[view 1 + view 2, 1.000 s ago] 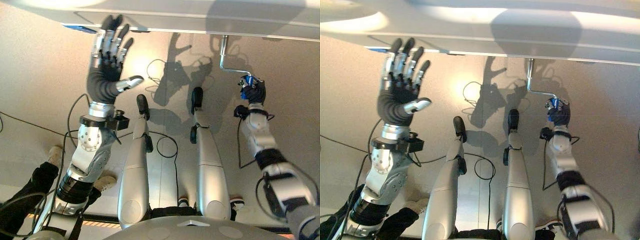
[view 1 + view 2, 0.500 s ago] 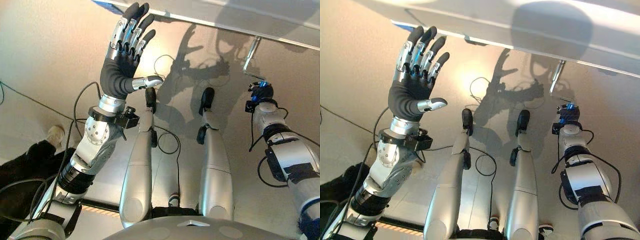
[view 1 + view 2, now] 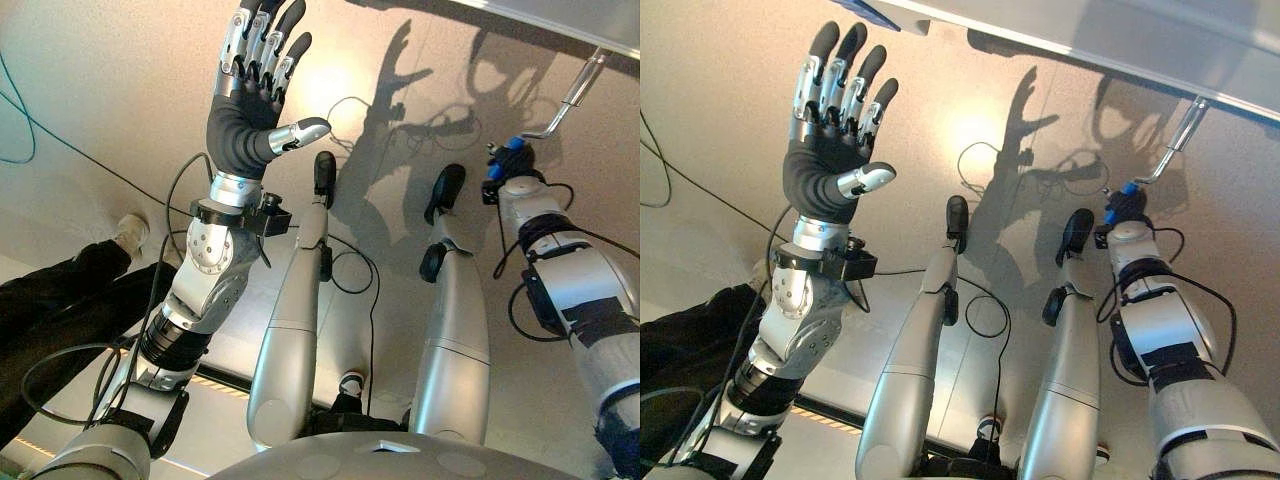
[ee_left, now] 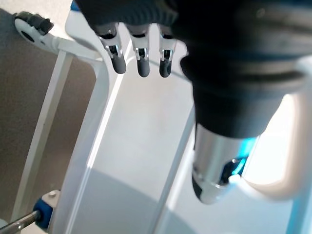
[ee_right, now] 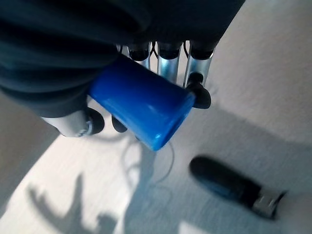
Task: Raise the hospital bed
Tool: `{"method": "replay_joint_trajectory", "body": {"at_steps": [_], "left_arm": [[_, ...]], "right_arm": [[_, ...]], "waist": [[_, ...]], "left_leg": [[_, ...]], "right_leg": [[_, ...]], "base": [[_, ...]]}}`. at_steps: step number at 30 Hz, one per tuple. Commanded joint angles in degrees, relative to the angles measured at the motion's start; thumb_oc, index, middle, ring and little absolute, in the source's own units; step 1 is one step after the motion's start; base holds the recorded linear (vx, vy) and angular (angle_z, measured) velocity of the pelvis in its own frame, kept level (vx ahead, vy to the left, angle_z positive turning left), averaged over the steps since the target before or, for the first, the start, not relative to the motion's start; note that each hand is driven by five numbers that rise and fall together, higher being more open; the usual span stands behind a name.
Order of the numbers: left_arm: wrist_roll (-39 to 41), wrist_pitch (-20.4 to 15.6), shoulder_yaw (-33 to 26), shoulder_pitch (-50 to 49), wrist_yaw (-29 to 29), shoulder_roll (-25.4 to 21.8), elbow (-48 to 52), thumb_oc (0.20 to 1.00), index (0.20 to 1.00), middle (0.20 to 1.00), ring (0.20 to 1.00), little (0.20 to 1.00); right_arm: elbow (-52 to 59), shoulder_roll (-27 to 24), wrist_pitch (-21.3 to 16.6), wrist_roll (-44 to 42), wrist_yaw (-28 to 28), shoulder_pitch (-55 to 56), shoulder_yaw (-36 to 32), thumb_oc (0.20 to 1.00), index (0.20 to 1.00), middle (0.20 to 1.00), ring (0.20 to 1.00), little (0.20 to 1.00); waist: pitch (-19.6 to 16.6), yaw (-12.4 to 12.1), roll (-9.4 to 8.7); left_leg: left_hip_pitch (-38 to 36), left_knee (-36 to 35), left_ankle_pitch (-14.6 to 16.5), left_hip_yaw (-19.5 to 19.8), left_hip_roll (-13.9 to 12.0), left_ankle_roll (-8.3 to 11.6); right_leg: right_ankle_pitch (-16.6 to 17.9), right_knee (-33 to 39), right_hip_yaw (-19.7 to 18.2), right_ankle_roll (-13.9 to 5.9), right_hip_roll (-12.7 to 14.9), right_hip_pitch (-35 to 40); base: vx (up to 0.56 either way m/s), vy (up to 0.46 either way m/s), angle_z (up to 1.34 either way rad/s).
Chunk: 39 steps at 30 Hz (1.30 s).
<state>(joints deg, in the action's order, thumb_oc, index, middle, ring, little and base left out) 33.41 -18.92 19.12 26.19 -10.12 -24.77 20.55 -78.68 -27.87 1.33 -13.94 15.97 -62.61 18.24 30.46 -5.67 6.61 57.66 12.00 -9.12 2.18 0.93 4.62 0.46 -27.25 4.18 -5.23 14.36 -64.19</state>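
Gripping blue crank handle point(image 5: 144, 109) in right hand point(image 3: 505, 172) | left hand point(image 3: 835, 125) spread, raised

The left hand point(image 3: 250, 90) is raised with its fingers straight and spread, while the right hand point(image 5: 87, 63) has its fingers curled around the blue crank handle point(image 5: 141, 109).

The hospital bed point(image 3: 1110, 30) shows as a pale frame edge across the far side of the scene, above the floor. From its underside hangs a silver crank point(image 3: 1175, 145), bent in an angle and tilted, ending in a blue cylindrical handle point(image 5: 141, 109). The right hand point(image 3: 503, 165) has its fingers curled round that handle
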Motion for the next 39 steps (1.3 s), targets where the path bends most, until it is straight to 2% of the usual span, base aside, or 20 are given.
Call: {"method": "replay_joint_trajectory", "body": {"at_steps": [1, 4, 7, 11, 13, 16, 17, 18, 20, 22, 27, 29, 31, 35, 39], "left_arm": [[-0.18, -2.55, -0.56, 0.31, -0.37, 0.93, 5.00, 1.000, 1.000, 1.000, 1.000, 1.000], [-0.31, -2.92, -0.82, 0.16, -0.67, 1.24, 4.78, 1.000, 1.000, 1.000, 1.000, 1.000], [-0.75, -3.28, -1.17, -0.48, -0.61, 1.28, 4.70, 1.000, 1.000, 1.000, 1.000, 1.000], [-1.07, -3.84, -1.57, -2.55, -0.62, 0.99, 5.16, 1.000, 1.000, 1.000, 1.000, 1.000], [-1.45, -4.16, -2.02, -3.55, -0.76, 0.45, 5.08, 1.000, 1.000, 1.000, 1.000, 1.000], [-2.37, -4.74, -2.31, -5.31, -1.05, -0.31, 4.85, 1.000, 1.000, 1.000, 1.000, 1.000], [-2.38, -4.75, -2.26, -5.35, -1.06, -0.28, 4.85, 1.000, 1.000, 1.000, 1.000, 1.000], [-3.11, -5.15, -2.65, -6.41, -0.88, -0.94, 4.61, 1.000, 1.000, 1.000, 1.000, 1.000], [-3.48, -5.28, -2.61, -6.76, -0.69, -1.25, 4.34, 1.000, 1.000, 1.000, 1.000, 1.000], [-4.35, -5.51, -3.43, -8.24, -0.12, -1.94, 4.43, 1.000, 1.000, 1.000, 1.000, 1.000], [-4.04, -5.60, -5.16, -10.04, 0.89, -2.09, 4.65, 1.000, 1.000, 1.000, 1.000, 1.000], [-3.51, -5.63, -5.60, -10.22, 1.36, -1.89, 4.92, 1.000, 1.000, 1.000, 1.000, 1.000], [-2.68, -5.55, -7.27, -11.26, 1.87, -1.79, 5.53, 1.000, 1.000, 1.000, 1.000, 1.000], [-1.97, -5.62, -8.45, -12.09, 2.55, -1.59, 6.11, 1.000, 1.000, 1.000, 1.000, 1.000], [-1.01, -5.65, -10.56, -13.06, 3.08, -1.26, 6.82, 1.000, 1.000, 1.000, 1.000, 1.000]], "right_arm": [[3.08, 9.92, -0.52, 8.11, -3.51, -2.05, 8.64, 0.200, 0.200, 0.200, 0.200, 0.200], [6.47, 12.14, -1.77, 8.05, -3.83, -2.75, 10.15, 0.200, 0.200, 0.200, 0.200, 0.200], [13.86, 14.33, -4.53, 5.06, -4.64, -1.98, 11.75, 0.200, 0.200, 0.200, 0.200, 0.200], [30.51, 15.51, -9.43, -1.10, -4.39, 2.83, 12.78, 0.200, 0.200, 0.200, 0.200, 0.200], [40.40, 14.55, -11.91, -4.16, -5.05, 6.42, 12.77, 0.200, 0.200, 0.200, 0.200, 0.200], [56.28, 10.57, -15.69, -8.96, -6.58, 14.14, 11.52, 0.200, 0.200, 0.200, 0.200, 0.200], [56.46, 10.50, -15.60, -8.94, -6.56, 14.31, 11.50, 0.200, 0.200, 0.200, 0.200, 0.200], [63.92, 8.44, -17.65, -11.33, -7.62, 19.41, 9.60, 0.200, 0.200, 0.200, 0.200, 0.200], [67.23, 7.42, -18.63, -12.87, -8.40, 22.36, 8.44, 0.200, 0.200, 0.200, 0.200, 0.200], [75.21, 4.70, -20.36, -13.75, -8.73, 28.74, 4.44, 0.200, 0.200, 0.200, 0.200, 0.200], [80.74, 2.45, -22.12, -13.29, -6.39, 34.91, -3.26, 0.200, 0.200, 0.200, 0.200, 0.200], [81.67, 3.83, -23.18, -16.37, -6.28, 37.05, -5.79, 0.200, 0.200, 0.200, 0.200, 0.200], [85.06, 4.50, -25.06, -18.78, -5.59, 40.45, -11.22, 0.200, 0.200, 0.200, 0.200, 0.200], [86.06, 6.17, -27.37, -20.63, -4.04, 42.26, -15.59, 0.200, 0.200, 0.200, 0.200, 0.200], [85.24, 7.34, -29.96, -21.07, 0.00, 43.95, -22.04, 0.200, 0.200, 0.200, 0.200, 0.200]], "waist": [[-0.67, -1.96, 6.04], [-0.67, -2.19, 6.37], [-0.67, -1.76, 5.75], [-0.67, -0.64, 4.23], [-0.67, 0.39, 3.27], [-0.67, 2.46, 1.83], [-0.67, 2.43, 1.84], [-0.67, 3.70, 0.95], [-0.67, 4.25, 0.45], [-0.67, 5.92, -0.59], [-0.67, 7.79, -1.96], [-0.67, 8.32, -2.40], [-0.67, 9.42, -3.32], [-0.67, 10.02, -3.81], [-0.67, 10.83, -4.67]], "left_leg": [[1.28, 6.69, 7.48, -0.93, 4.06, -1.78], [1.36, 6.66, 7.43, -1.01, 4.18, -1.68], [1.39, 6.56, 7.47, -1.43, 4.05, -1.62], [0.80, 6.30, 7.42, -2.29, 3.58, -1.51], [0.32, 6.07, 7.44, -2.63, 3.17, -1.44], [-0.93, 5.55, 7.43, -3.41, 2.78, -1.18], [-1.03, 5.51, 7.43, -3.44, 2.78, -1.18], [-1.76, 5.19, 7.36, -3.87, 2.36, -1.02], [-2.54, 4.67, 7.25, -4.16, 2.08, -0.93], [-3.98, 3.69, 6.94, -4.79, 1.58, -0.70], [-6.77, 2.02, 6.83, -5.75, 0.58, -0.38], [-7.77, 1.55, 6.83, -5.97, 0.24, -0.34], [-9.29, 0.79, 6.71, -6.12, -0.49, -0.09], [-10.61, 0.29, 6.66, -6.20, -1.25, 0.10], [-12.44, -0.81, 6.46, -6.27, -2.11, 0.40]], "right_leg": [[2.52, 6.84, -0.41, -4.68, 0.72, 4.37], [2.75, 7.39, -0.46, -4.77, 0.96, 4.48], [3.21, 8.22, -0.53, -4.92, 0.91, 4.63], [4.03, 9.54, -0.93, -5.06, 0.52, 5.01], [4.21, 10.00, -1.13, -5.07, 0.35, 5.31], [4.59, 10.84, -1.59, -5.16, -0.09, 6.31], [4.59, 10.85, -1.63, -5.16, -0.09, 6.38], [4.98, 11.73, -1.63, -5.33, -0.33, 7.19], [5.29, 12.33, -1.69, -5.42, -0.60, 7.69], [5.98, 13.96, -1.72, -5.58, -1.17, 9.06], [6.51, 15.74, -2.09, -5.59, -2.55, 10.94], [6.48, 16.06, -2.25, -5.40, -3.16, 11.62], [6.22, 16.27, -2.49, -5.18, -4.19, 12.54], [5.57, 15.95, -2.66, -4.79, -5.09, 13.18], [4.97, 15.33, -2.75, -4.33, -6.42, 13.68]], "base": [[0.02, 0.067, 0.00], [0.02, 0.060, -0.01], [0.02, 0.045, -0.03], [0.02, 0.033, -0.09], [0.01, 0.011, -0.12], [0.00, 0.000, -0.06], [-0.01, -0.013, -0.07], [-0.01, -0.024, -0.07], [-0.02, -0.038, -0.06], [-0.03, -0.081, -0.12], [-0.01, -0.078, -0.13], [-0.01, -0.133, -0.10], [0.00, -0.150, -0.12], [0.00, -0.098, -0.06], [0.00, -0.104, -0.07]]}}
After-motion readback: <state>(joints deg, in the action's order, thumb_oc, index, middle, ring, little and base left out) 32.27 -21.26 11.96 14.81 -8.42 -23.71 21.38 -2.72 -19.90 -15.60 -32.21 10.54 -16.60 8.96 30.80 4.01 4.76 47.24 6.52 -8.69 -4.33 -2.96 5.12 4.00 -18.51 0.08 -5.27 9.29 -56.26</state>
